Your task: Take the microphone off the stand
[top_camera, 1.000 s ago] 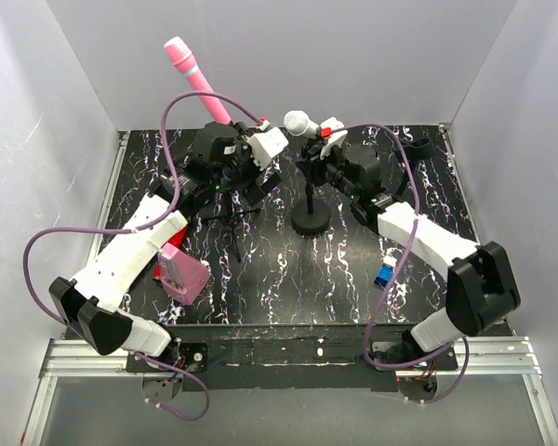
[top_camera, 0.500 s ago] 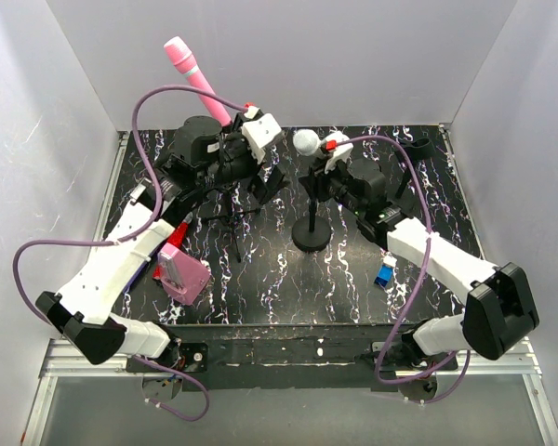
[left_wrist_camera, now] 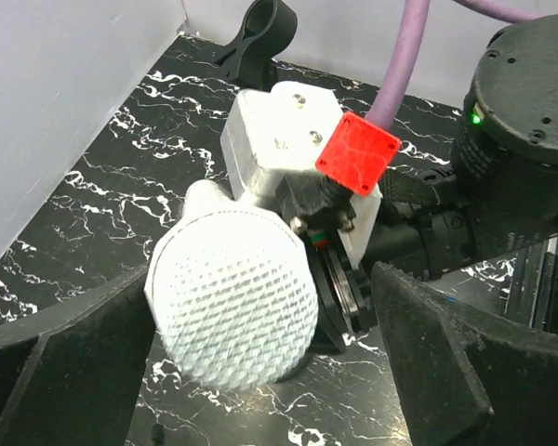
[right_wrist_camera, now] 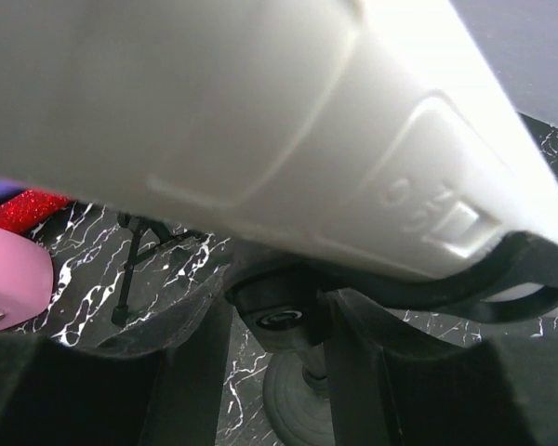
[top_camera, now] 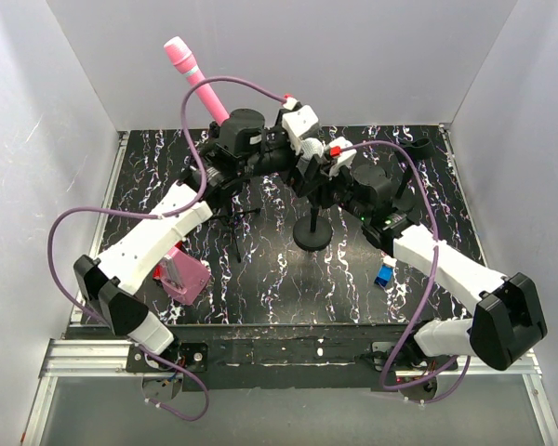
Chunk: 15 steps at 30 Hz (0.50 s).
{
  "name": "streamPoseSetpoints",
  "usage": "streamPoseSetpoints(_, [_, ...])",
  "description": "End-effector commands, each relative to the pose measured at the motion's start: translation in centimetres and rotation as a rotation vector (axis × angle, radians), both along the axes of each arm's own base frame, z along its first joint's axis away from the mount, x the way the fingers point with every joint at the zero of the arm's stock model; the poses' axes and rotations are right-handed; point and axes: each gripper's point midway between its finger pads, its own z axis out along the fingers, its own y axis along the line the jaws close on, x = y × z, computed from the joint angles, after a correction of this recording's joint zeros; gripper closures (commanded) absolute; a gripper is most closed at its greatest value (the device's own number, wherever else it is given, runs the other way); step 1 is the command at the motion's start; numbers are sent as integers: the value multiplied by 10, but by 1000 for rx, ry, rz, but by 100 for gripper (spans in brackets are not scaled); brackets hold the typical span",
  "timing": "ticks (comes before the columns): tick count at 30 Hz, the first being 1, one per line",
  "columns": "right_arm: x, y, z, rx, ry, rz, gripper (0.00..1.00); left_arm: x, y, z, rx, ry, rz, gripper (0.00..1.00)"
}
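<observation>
Both arms met at the stand [top_camera: 312, 230], where the microphone [left_wrist_camera: 232, 293] sat clipped, head between the left gripper's [left_wrist_camera: 256, 358] wide-spread fingers, handle running away toward the right gripper [top_camera: 321, 169], whose opening I couldn't tell.

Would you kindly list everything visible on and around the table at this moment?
silver microphone: one, silver mesh head, clipped in the round-base stand
round-base stand: one, black, table centre
pink microphone: one, pink, raised at back left
tripod stand: one, black, left of centre
pink box: one, pink, near left
small blue object: one, blue and white, near right
spare clip: one, black, back right corner
table: one, black with white marbling
cables: two, purple, along the arms
left gripper: one, black, open around the microphone head
right gripper: one, black, flanking the stand's clip
</observation>
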Motion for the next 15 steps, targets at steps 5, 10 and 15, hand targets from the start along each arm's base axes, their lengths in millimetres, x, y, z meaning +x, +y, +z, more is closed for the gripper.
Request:
streamPoseSetpoints(5, [-27,-17,23,-44,28,22,41,20,-6,40,-61,-126,54,39])
streamPoseSetpoints(10, [-73,-42,22,-123,35,118,30,23,-5,42,-66,-134,7,55])
streamPoseSetpoints(15, [-88,-73,40,-87,-39,179,20,4,-11,34,-65,-75,-160,71])
